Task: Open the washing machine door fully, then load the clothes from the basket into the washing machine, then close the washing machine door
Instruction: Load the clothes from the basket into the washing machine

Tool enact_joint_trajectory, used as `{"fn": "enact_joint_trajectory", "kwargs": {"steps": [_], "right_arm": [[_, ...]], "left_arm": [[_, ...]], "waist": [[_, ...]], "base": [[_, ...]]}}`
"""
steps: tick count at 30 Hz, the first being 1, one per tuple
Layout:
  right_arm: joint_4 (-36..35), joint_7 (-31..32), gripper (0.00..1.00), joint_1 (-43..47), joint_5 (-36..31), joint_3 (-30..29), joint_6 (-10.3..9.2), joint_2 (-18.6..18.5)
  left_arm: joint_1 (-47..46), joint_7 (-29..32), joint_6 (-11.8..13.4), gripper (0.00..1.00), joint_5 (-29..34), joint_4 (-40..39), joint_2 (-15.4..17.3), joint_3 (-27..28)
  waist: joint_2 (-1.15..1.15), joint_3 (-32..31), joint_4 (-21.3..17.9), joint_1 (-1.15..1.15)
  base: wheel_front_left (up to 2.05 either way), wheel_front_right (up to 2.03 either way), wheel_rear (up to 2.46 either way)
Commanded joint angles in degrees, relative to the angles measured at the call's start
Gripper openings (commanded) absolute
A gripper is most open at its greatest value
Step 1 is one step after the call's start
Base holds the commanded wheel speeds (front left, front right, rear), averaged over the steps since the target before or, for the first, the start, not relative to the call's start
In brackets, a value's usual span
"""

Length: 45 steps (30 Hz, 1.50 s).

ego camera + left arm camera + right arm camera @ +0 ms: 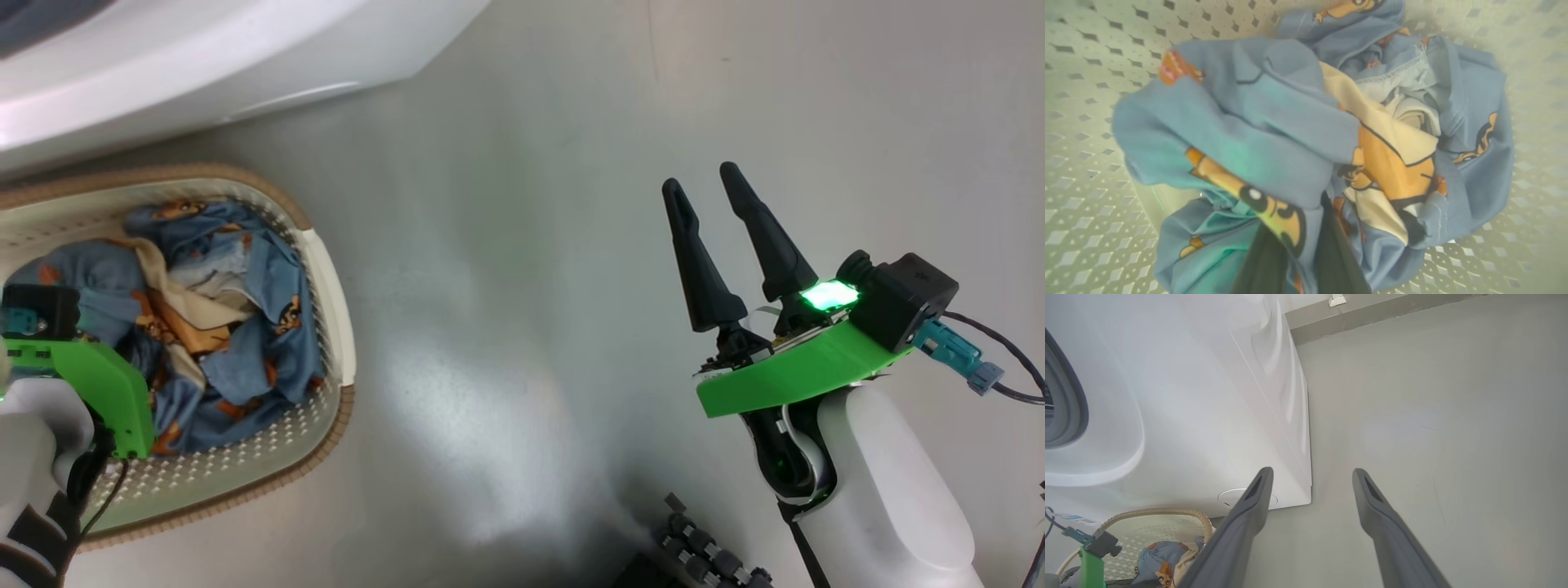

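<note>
While the left tool was down inside the basket, its two dark fingers sat close together. A fold of the clothes was pinched between them. The clothes were blue, with orange cartoon figures and some cream patches. They lay in a crumpled heap in the middle of the basket, and more cloth was bunched up around the fingers. The cream basket, with its brown rim and little holes, stood on the floor at the far left. It was just in front of the washing machine, and its back rim was right by the big white box.

From the right wrist, a grey ring showed on the front of the washing machine, at the left edge. The basket sat below it.

Further right, the grey floor was shiny. The right tool hung over that floor, well apart from the basket and the clothes. Its two long dark fingers were spread wide, and they held nothing. A small green light glowed at the base of that tool.
</note>
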Motion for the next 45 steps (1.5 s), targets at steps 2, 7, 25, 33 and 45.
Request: {"fn": "enact_joint_trajectory", "kwargs": {"steps": [2,7,25,33,45], "right_arm": [[-0.9,-0.7,1.0,1.1,-0.1,1.1,0.09,0.2],[-0.2,-0.7,1.0,1.2,-0.4,0.7,0.09,0.2],[3.2,-0.7,1.0,2.8,-3.2,-1.4,0.09,0.2],[5.1,-0.7,1.0,3.7,-3.6,-1.9,0.09,0.2],[7.5,-0.7,1.0,6.6,-5.2,-3.5,0.09,0.2]], "left_arm": [[1.0,-2.0,-0.1,0.0,-1.3,-0.4,1.8,0.8],[3.8,-6.3,-0.1,0.0,-4.7,-1.8,1.0,0.6],[13.0,-12.5,-0.1,0.0,-13.4,-13.8,2.1,0.1],[18.0,-12.5,1.0,0.0,-7.1,-23.4,1.7,8.6],[27.9,-12.5,2.2,0.0,0.3,-35.2,-3.2,19.6]], "waist": [[0.0,-1.4,1.1,0.0],[0.0,-3.9,2.3,0.0],[0.0,-16.9,7.9,0.0],[0.0,-22.9,10.5,0.0],[0.0,-30.7,12.8,0.0]], "base": [[0.0,0.0,0.0],[0.0,0.0,0.0],[0.0,0.0,0.0],[0.0,0.0,0.0],[0.0,0.0,0.0]]}}
